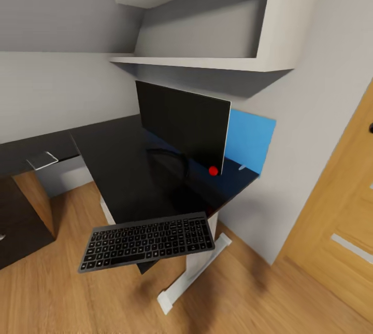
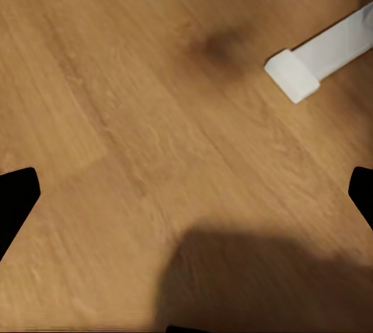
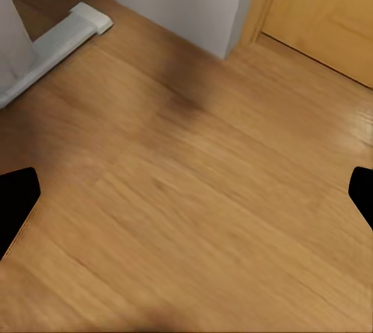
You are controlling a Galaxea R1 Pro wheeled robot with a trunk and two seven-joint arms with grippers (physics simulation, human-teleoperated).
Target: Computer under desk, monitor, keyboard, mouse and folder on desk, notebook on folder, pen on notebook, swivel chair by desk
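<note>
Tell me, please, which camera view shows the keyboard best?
The head view: the keyboard appears whole there, keys facing up, at the near edge of the black desk, in front of the monitor. The wrist views look down at wooden floor and the desk's white foot instead.

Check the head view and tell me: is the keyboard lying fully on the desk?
No, the keyboard juts past the front edge of the black desk, mostly over the wooden floor.

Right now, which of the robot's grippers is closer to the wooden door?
Right. The right gripper hangs over floor with the door just ahead; the left gripper hangs over floor by the desk foot, farther from it.
</note>
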